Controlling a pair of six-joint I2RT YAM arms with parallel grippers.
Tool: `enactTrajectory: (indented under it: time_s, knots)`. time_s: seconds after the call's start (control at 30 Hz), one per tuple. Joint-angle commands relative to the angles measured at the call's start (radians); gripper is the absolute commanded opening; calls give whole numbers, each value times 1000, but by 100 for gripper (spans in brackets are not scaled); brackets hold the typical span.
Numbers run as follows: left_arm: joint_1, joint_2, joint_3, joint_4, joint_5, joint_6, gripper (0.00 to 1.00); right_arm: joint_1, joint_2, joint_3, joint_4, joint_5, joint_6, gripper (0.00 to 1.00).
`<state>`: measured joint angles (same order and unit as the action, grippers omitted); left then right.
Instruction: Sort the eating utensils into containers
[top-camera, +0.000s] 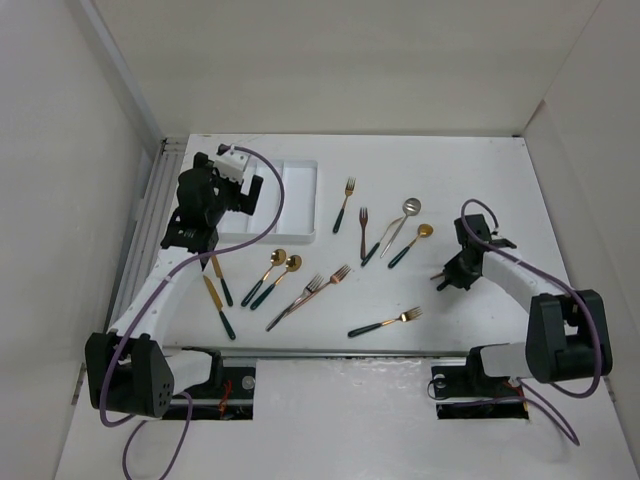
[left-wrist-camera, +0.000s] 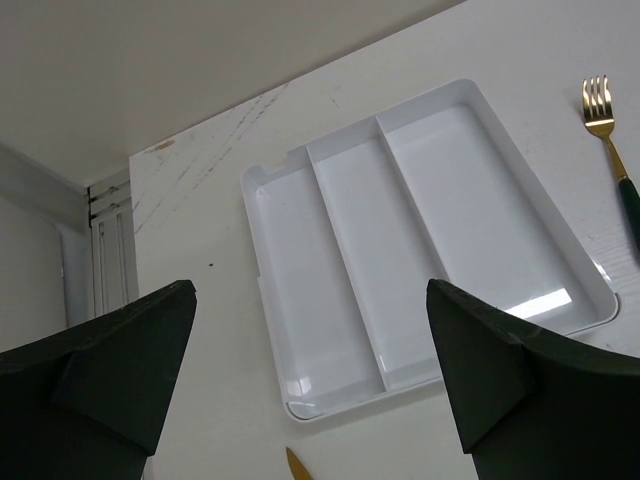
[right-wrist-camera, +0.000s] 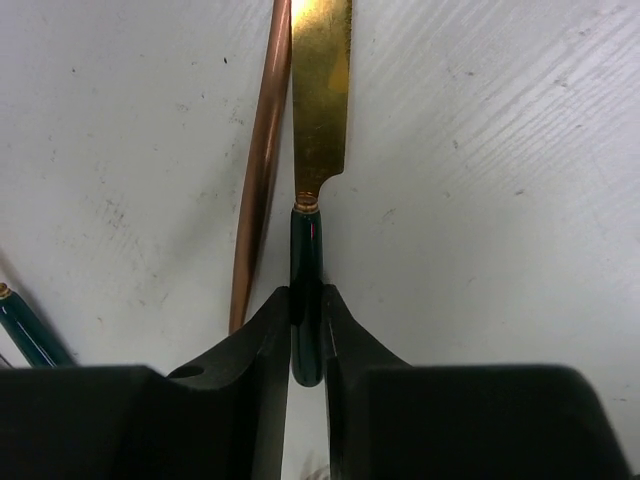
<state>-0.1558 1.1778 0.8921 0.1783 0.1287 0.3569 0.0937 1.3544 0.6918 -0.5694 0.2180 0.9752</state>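
My right gripper (right-wrist-camera: 307, 305) is shut on the dark green handle of a gold-bladed knife (right-wrist-camera: 320, 90) lying on the table. An all-copper knife (right-wrist-camera: 262, 160) lies right beside it on the left. In the top view the right gripper (top-camera: 446, 278) is low at the table's right and covers both knives. The white three-compartment tray (left-wrist-camera: 350, 400) holds nothing. My left gripper (left-wrist-camera: 310, 390) hangs open above its left side, and in the top view the left gripper (top-camera: 222, 192) covers part of the tray (top-camera: 312, 200). Several forks and spoons lie across the middle, among them a fork (top-camera: 385, 322).
Two knives (top-camera: 220, 292) lie near the left arm. One knife tip (left-wrist-camera: 298, 465) and a gold fork (left-wrist-camera: 610, 150) show in the left wrist view. A silver spoon (top-camera: 400, 222) lies left of the right gripper. White walls enclose the table on three sides.
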Motion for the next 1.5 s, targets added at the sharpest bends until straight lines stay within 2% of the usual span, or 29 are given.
enactTrajectory:
  time_s: [0.0,0.2,0.33,0.37,0.43,0.47,0.53,0.6,0.63,0.67,0.7,0.73,0.77,0.8,0.9,1.0,1.13,1.23,1.47]
  knots:
    - [-2,-35,-7,10,32,-13,100,32,-111,49,-62,79,17,0]
    - [-22,-15,37,-77,144,-25,100,150,-291,179,-133,271,2,0]
    - [-44,6,93,-166,307,-26,98,260,-346,255,-19,294,-131,0]
    - [-53,17,109,-184,349,-26,96,285,-337,271,79,281,-209,0]
    - [-64,32,174,-227,489,-26,93,359,-315,322,199,209,-291,0]
    - [-64,33,195,-227,540,-26,91,380,-279,337,336,174,-364,0]
    - [-73,58,247,-237,699,-26,89,449,-235,397,474,49,-441,0]
    - [-73,69,274,-177,788,-56,87,495,-143,461,616,-29,-551,0]
    - [-73,80,283,-148,869,-85,87,535,-109,504,635,-104,-588,0]
    - [-73,80,297,-84,912,-143,87,550,-74,597,647,-159,-628,0]
    - [-73,91,297,-51,980,-180,87,563,-16,639,658,-278,-701,0]
    - [-61,100,312,-15,1005,-223,87,572,6,675,674,-279,-730,0]
    - [-50,100,321,27,1031,-280,87,572,23,722,686,-404,-751,0]
    - [-36,109,321,140,1070,-406,87,572,35,735,715,-454,-773,0]
    - [1,121,309,332,1228,-570,85,572,46,744,764,-583,-773,0]
    - [10,131,309,332,1267,-594,80,572,46,744,824,-640,-759,0]
    - [10,141,300,346,1246,-644,80,581,46,744,879,-652,-721,0]
    - [1,141,321,378,1246,-668,85,601,46,718,928,-629,-695,0]
    - [-42,141,321,466,1212,-759,88,620,80,715,973,-599,-659,0]
